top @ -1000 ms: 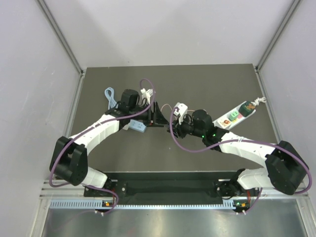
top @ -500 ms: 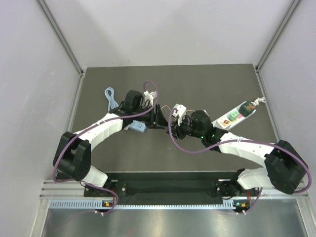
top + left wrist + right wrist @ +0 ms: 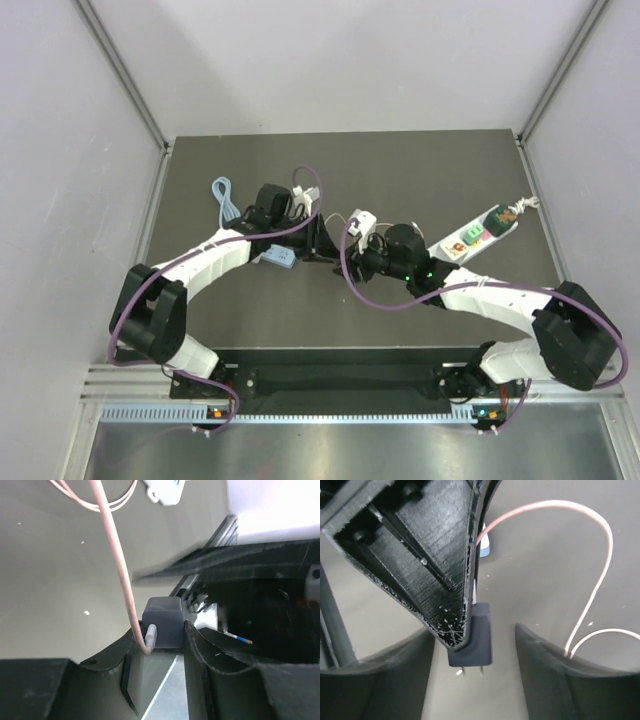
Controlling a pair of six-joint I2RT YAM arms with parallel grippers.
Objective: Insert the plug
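Plug (image 3: 167,614) rests in left gripper (image 3: 161,629), facing right gripper (image 3: 474,640).

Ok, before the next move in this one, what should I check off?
1) left end effector grips the plug: ok, the head sits between its fingers.
2) right end effector open: ok, a gap shows beside the plug.
3) prongs exposed: ok.
4) pink cable free of both arms: cannot tell.
5) power strip has a free socket: cannot tell, too small.
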